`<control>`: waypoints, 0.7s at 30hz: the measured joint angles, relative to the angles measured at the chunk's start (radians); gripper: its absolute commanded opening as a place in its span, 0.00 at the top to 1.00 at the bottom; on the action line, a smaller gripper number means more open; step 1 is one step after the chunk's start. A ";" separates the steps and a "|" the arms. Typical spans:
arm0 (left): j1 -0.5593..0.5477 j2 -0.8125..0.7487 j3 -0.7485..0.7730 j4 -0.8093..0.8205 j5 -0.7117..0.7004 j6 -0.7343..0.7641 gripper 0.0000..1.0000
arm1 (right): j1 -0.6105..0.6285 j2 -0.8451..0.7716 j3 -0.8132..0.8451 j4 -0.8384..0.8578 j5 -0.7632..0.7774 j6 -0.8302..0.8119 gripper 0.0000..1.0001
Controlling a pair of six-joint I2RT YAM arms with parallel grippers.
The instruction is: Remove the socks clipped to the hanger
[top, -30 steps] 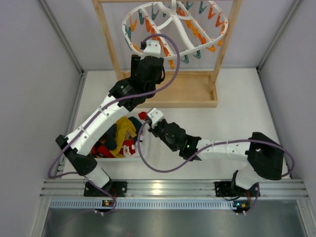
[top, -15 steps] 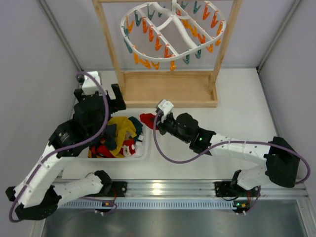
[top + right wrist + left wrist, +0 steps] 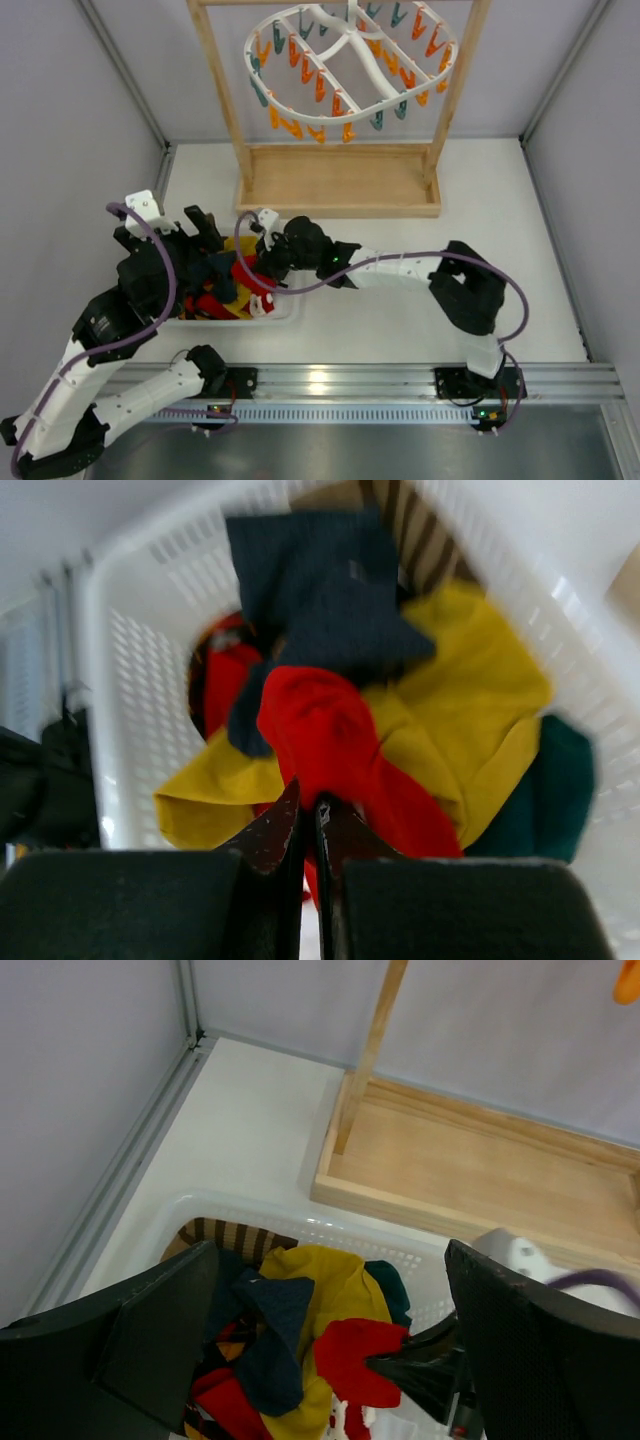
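The white oval hanger [image 3: 350, 62] with orange and teal pegs hangs from the wooden frame at the back, with no sock on it. The plain red sock [image 3: 325, 735] is pinched in my right gripper [image 3: 308, 805], which is shut on it over the white basket [image 3: 130, 660]; it also shows in the top view [image 3: 250, 274] and in the left wrist view [image 3: 358, 1360]. The navy sock [image 3: 320, 590] and the yellow sock [image 3: 480, 700] lie in the basket. My left gripper [image 3: 330, 1350] is open and empty above the basket [image 3: 300, 1225].
The wooden stand's base tray [image 3: 340, 182] sits behind the basket, its posts [image 3: 222, 90] rising at both sides. A striped brown item [image 3: 225, 1235] and a dark teal one [image 3: 390, 1285] also lie in the basket. Grey walls close in left and right.
My right gripper carried the red sock left from the air beside the basket to over it. My left arm drew back and down from beside the frame to over the basket.
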 measured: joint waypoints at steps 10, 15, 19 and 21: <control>0.192 0.005 -0.071 0.012 0.034 -0.005 0.01 | 0.040 0.285 0.133 -0.170 0.056 0.069 0.78; 0.337 0.005 -0.094 0.028 0.138 -0.003 0.02 | 0.046 0.201 0.107 -0.183 0.062 0.067 0.41; 0.383 0.004 -0.099 0.041 0.189 -0.002 0.02 | 0.046 0.065 0.060 -0.186 0.064 0.051 0.20; 0.387 0.004 -0.099 0.046 0.205 -0.001 0.02 | 0.046 0.003 0.054 -0.190 0.074 0.038 0.13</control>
